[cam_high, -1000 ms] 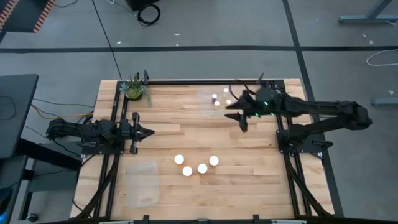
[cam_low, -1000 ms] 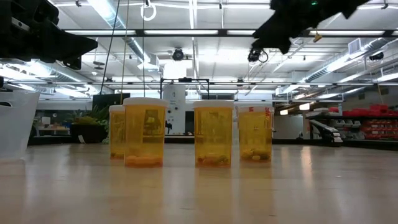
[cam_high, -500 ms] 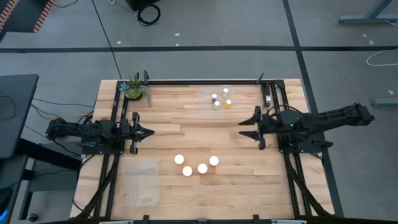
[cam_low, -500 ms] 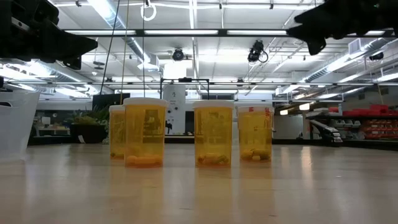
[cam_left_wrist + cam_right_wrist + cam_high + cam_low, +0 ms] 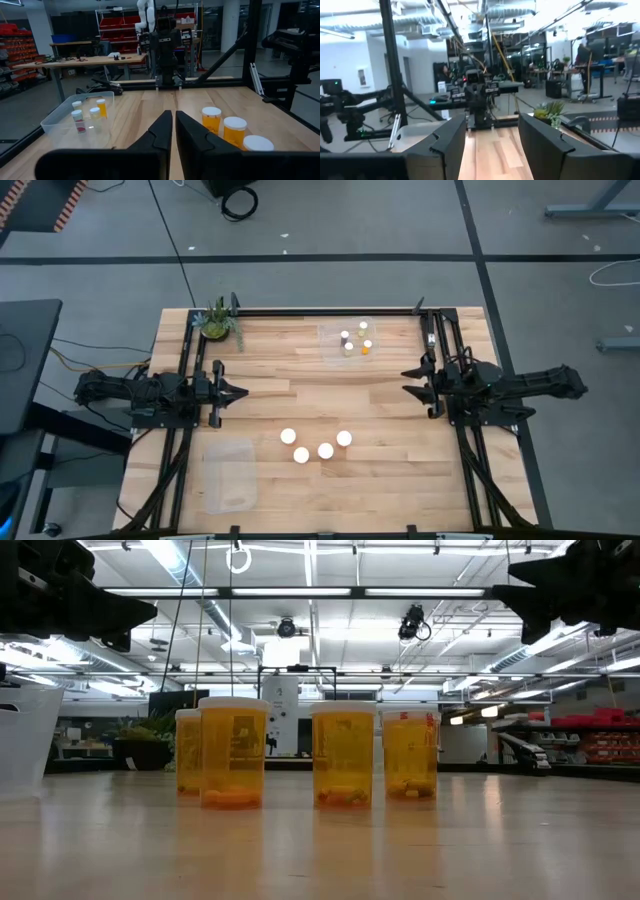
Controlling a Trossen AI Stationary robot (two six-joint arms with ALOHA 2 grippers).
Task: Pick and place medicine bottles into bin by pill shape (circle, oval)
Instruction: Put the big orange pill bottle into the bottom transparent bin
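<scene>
standing well apart from both jaws, four wide bottles (image 5: 316, 445).

The wooden table (image 5: 300, 395) is a pale butcher-block top. Four wide white-capped bottles (image 5: 316, 444) stand clustered just toward six o'clock from its middle. At about one o'clock a clear bin (image 5: 350, 342) holds four narrow bottles (image 5: 355, 341). A second clear bin (image 5: 228, 472) lies at seven o'clock, and a potted plant (image 5: 216, 323) stands at eleven o'clock.
</scene>
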